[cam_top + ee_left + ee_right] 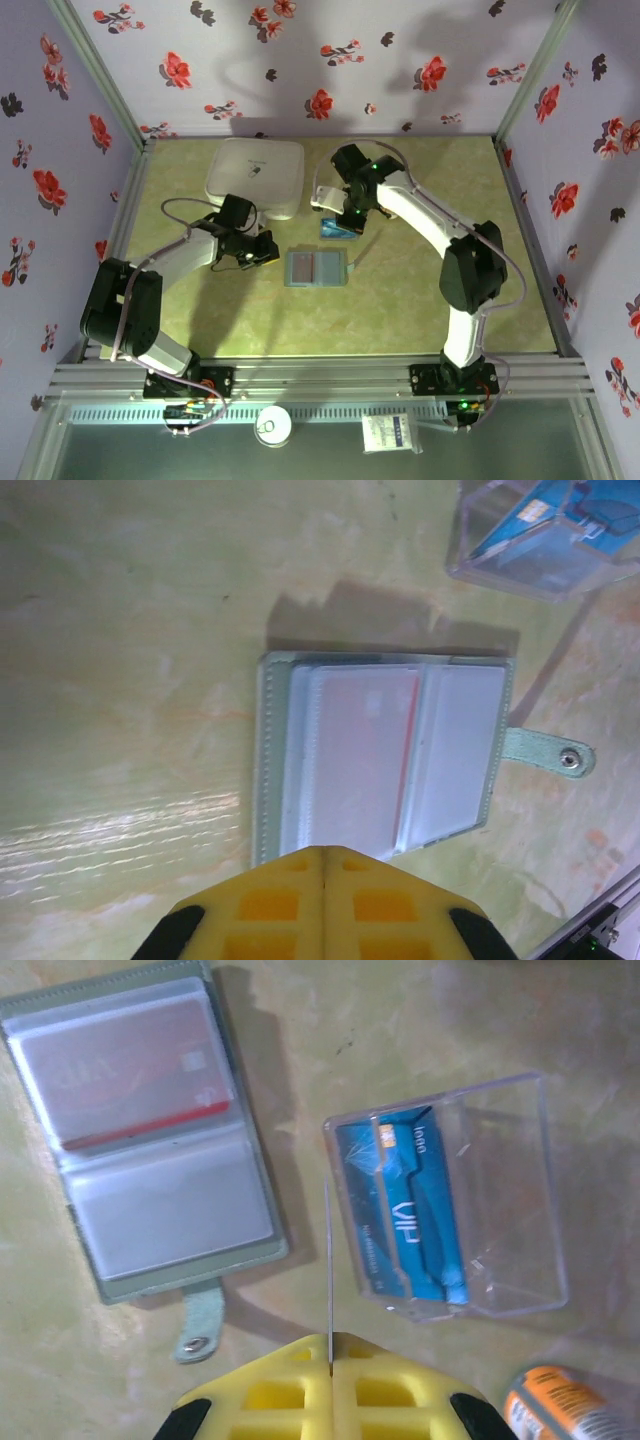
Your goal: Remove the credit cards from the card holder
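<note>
Card holder [316, 268], the slate grey-blue bifold one, lies open and flat on the green tabletop [420, 300], with a red-orange plastic card [130, 1070] tucked in one clear sleeve. Left gripper [322, 855] is right at its edge, yellow fingers pressed together on nothing. Right gripper [331, 1340], closed on something thin, hangs by the clear plastic tray [500, 1190] with a blue-teal card [410, 1210] inside. Big white box [255, 175] sits furthest back.
</note>
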You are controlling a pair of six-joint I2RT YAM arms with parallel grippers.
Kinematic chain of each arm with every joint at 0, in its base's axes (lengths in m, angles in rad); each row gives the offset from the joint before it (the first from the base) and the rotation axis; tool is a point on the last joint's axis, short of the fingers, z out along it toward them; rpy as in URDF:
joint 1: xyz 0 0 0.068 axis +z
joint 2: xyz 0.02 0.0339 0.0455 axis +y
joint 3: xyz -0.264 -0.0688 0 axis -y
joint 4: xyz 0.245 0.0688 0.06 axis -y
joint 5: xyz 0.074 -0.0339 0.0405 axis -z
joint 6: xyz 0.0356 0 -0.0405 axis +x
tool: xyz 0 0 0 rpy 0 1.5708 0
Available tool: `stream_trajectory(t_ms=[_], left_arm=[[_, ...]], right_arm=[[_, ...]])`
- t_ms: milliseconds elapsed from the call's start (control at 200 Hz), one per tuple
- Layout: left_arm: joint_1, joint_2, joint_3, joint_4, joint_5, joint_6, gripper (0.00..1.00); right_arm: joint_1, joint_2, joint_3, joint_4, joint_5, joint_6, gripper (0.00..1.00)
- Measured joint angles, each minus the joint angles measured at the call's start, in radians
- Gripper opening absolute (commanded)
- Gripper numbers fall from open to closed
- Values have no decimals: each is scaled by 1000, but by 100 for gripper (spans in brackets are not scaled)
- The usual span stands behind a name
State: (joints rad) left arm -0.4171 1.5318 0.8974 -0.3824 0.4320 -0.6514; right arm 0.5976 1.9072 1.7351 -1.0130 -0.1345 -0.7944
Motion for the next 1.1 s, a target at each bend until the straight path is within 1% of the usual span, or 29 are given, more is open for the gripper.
stream_trajectory(t_ms=[185,390,560,855,1010,1100], left_arm=[[3,-3,-1,-7,-3,1,0],[5,-3,-1,-9,-4,1,0],[6,8,-1,-9,-3,1,0],[15,27,6,-16,-3,5,0],[19,27,6,-15,-2,5,0],[19,27,6,-15,-2,5,0]], right_arm=[[-43,134,171,-79,-22,-89,0],[-66,264,323,-146,-41,-142,0],[-70,340,392,-180,-56,-165,0],[-70,410,407,-203,-79,-175,0],[-70,413,409,-211,-80,-175,4],[-70,413,411,-212,-80,-172,17]])
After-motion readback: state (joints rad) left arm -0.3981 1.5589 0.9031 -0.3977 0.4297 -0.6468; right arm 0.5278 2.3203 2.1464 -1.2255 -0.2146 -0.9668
